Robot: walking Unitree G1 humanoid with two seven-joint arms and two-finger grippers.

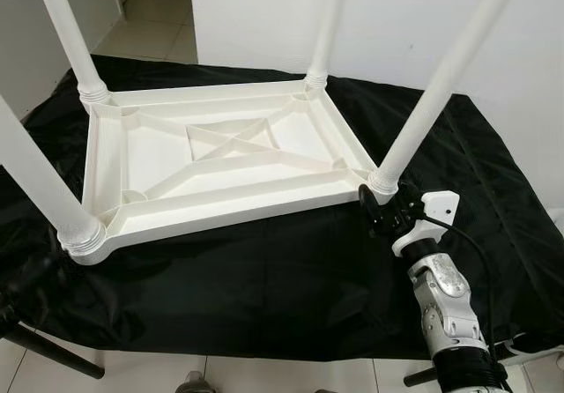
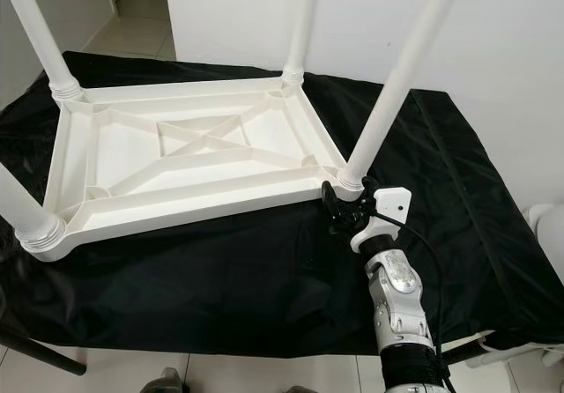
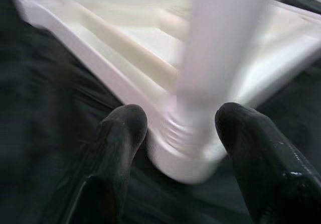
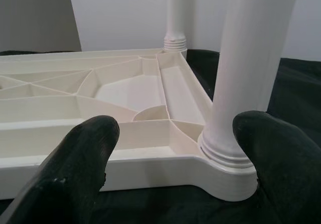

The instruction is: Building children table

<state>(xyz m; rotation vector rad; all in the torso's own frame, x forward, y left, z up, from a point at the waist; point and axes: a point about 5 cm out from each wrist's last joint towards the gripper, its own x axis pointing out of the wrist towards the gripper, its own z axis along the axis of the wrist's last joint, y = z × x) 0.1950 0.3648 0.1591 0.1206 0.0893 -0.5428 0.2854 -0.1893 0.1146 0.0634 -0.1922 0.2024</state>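
I see the counter [image 1: 264,287] draped edge to edge in a black cloth [image 1: 291,270], wrinkled toward its left side. Lying directly on the cloth is a white plastic children's table [image 1: 220,159], upside down, its ribbed underside facing up and four legs pointing upward.

White walls [image 1: 264,14], pale tiled floor [image 1: 145,23] (doorway behind), black cloth [image 1: 264,278] over worktop.

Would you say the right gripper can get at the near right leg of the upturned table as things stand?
Probably yes. The right gripper is open at the table corner, with the leg's base between its fingers, and nothing stands between them.
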